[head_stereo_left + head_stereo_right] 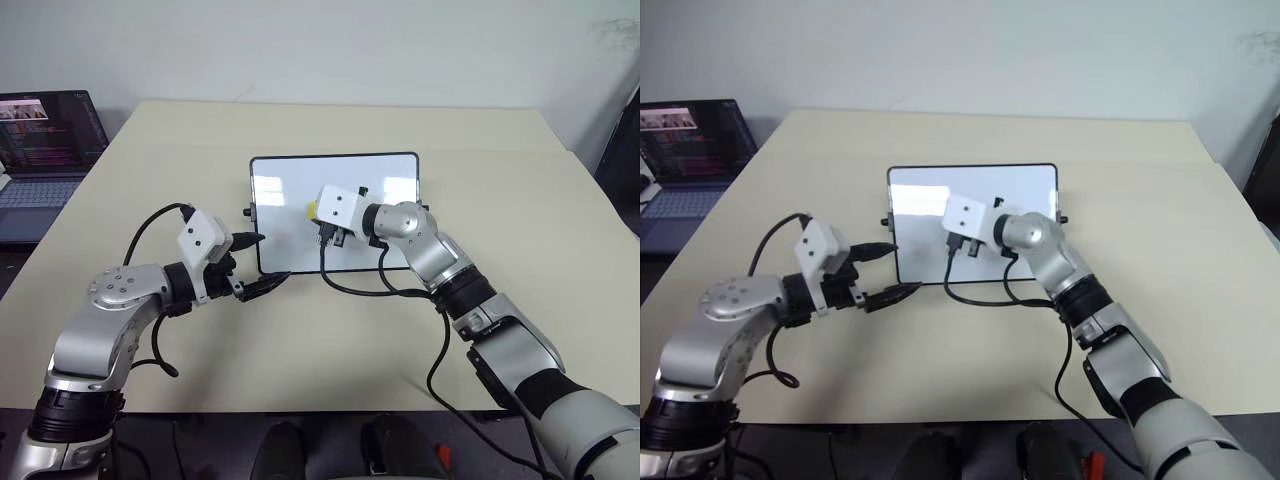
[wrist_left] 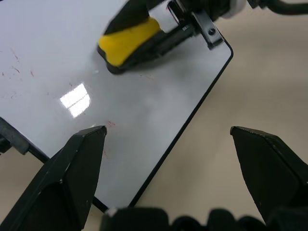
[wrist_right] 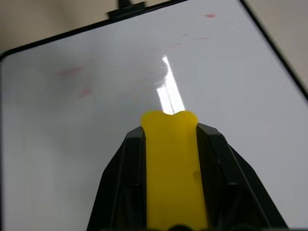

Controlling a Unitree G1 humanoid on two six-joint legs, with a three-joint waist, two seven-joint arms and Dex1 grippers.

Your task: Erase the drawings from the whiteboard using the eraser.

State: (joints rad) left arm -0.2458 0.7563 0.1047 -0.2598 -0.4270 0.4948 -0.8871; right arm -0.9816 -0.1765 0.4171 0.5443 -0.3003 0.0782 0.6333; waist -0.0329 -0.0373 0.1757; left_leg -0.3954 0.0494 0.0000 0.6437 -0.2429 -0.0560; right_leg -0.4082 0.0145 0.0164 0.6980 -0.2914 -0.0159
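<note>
The whiteboard stands tilted in the middle of the table, black-framed and glossy. My right gripper is shut on the yellow eraser, whose dark underside rests on the board's middle, toward its left half. Of the drawings, faint red smudges and small specks show on the white surface. My left gripper is open and empty at the board's near left corner, one finger over the board and the other finger over the table.
A laptop with a lit screen sits at the far left, off the beige table. Black cables loop from my right wrist across the board's near edge.
</note>
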